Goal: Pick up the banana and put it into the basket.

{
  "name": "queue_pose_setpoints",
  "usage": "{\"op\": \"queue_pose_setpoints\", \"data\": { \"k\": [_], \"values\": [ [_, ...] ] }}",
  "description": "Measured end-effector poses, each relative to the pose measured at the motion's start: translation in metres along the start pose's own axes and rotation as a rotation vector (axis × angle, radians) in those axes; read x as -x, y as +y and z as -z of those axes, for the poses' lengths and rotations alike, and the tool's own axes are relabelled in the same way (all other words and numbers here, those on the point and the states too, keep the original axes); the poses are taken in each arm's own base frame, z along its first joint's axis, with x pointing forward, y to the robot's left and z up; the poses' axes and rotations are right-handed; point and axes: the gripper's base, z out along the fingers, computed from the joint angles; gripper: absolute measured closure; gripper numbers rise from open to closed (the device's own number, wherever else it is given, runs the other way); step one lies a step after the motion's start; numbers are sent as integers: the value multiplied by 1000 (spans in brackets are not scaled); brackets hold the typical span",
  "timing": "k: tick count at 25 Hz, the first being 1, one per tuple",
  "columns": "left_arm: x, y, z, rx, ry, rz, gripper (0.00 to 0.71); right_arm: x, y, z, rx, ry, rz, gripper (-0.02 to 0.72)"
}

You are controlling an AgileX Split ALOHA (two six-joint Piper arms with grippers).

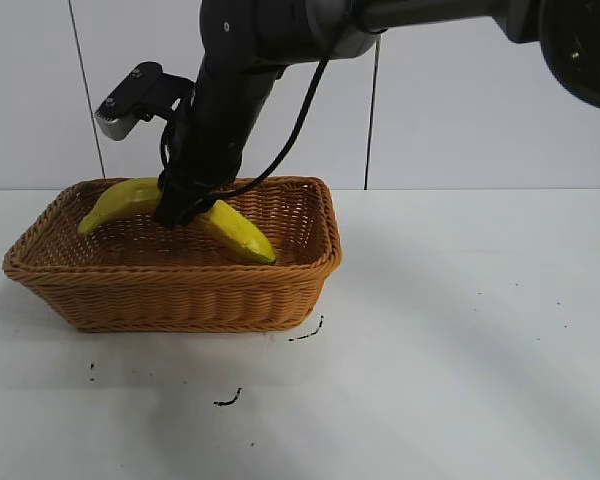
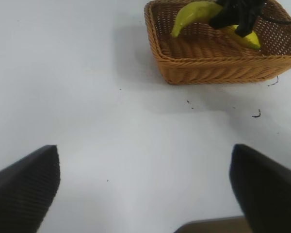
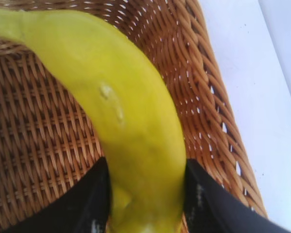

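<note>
The yellow banana [image 1: 235,228] lies inside the tan woven basket [image 1: 170,290] at the table's left. My right gripper [image 1: 180,205] reaches down into the basket and is shut on the banana's middle. In the right wrist view the banana [image 3: 121,116] fills the space between the two black fingers [image 3: 87,199], with the wicker floor behind it. My left gripper [image 2: 145,184] is open and empty, high over the bare table, some way from the basket [image 2: 223,63]; the banana [image 2: 194,12] and the right gripper show there far off.
The white table [image 1: 460,340] has a few small dark specks [image 1: 228,400] in front of the basket. A white wall stands behind. The right arm [image 1: 380,15] spans the top of the exterior view.
</note>
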Motion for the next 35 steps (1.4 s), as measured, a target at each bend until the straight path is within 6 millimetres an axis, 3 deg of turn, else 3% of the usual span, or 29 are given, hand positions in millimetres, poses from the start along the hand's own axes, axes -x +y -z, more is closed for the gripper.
{"op": "queue_pose_setpoints", "data": {
  "k": [2, 5, 7, 12, 19, 23, 26, 29, 35],
  "values": [
    [0, 0, 0, 0, 0, 0, 20, 0, 0, 0, 3, -3, -5, 363],
    [0, 0, 0, 0, 0, 0, 20, 1, 0, 0, 2, -16, -36, 117],
    [0, 0, 0, 0, 0, 0, 20, 2, 0, 1, -2, -24, -84, 50],
    [0, 0, 0, 0, 0, 0, 20, 6, -5, 17, -2, -11, -210, 12],
    [0, 0, 0, 0, 0, 0, 20, 21, -19, 73, -23, -14, -409, 12],
    [0, 0, 0, 0, 0, 0, 20, 19, -35, 98, -25, 15, -547, 12],
    [0, 0, 0, 0, 0, 0, 20, 8, -55, 111, -44, 38, -654, 12],
    [0, 0, 0, 0, 0, 0, 20, -15, -79, 119, -68, 81, -759, 12],
    [0, 0, 0, 0, 0, 0, 20, -90, -133, 133, -134, 192, -940, 11]
  ]
}}
